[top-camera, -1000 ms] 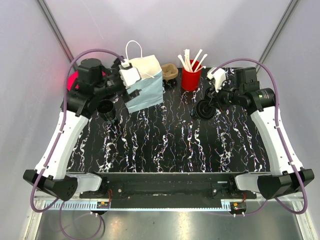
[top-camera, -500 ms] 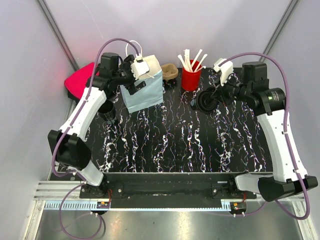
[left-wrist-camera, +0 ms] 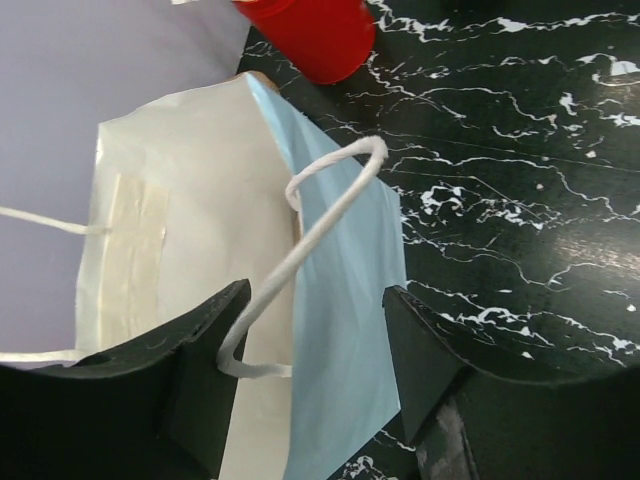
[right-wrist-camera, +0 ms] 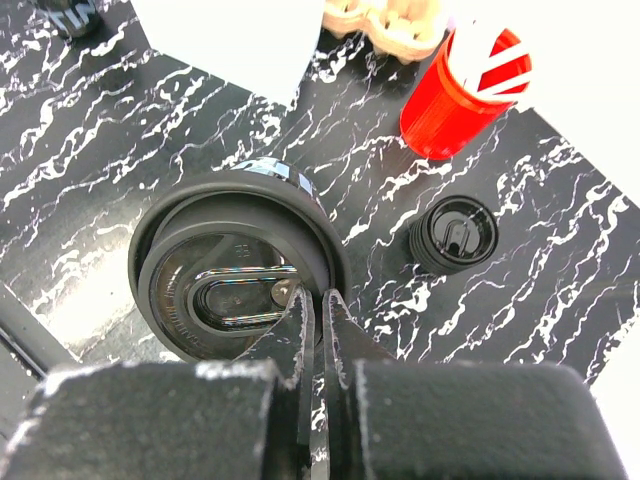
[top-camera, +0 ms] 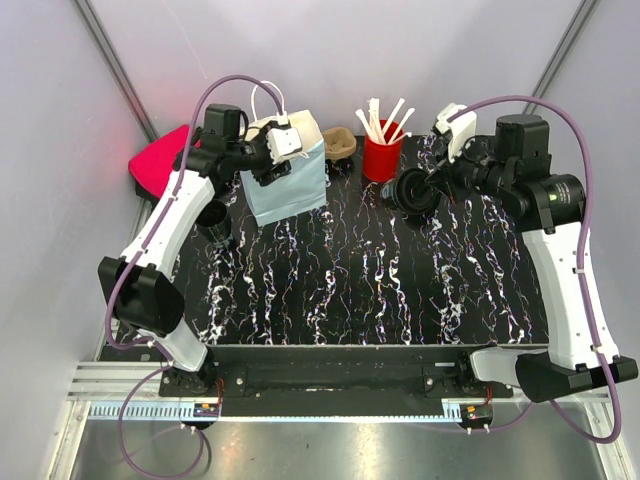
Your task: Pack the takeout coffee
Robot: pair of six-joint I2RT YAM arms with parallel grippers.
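Transfer step: the right fingers (right-wrist-camera: 305,335) pinch shut on the lid rim of the takeout coffee (top-camera: 412,190), holding it above the desk (top-camera: 330,280) near its far edge, beside the red cup (top-camera: 380,160). The left fingers (left-wrist-camera: 215,360) stand open astride the handle of the paper bag (top-camera: 290,190). Next, likely: spread the bag mouth. White-veined black desk, pale walls (top-camera: 400,50).

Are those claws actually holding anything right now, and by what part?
The right gripper pinches a lidded black cup by the rim of its lid. The left gripper is open, its jaws straddling the paper bag handle without gripping.
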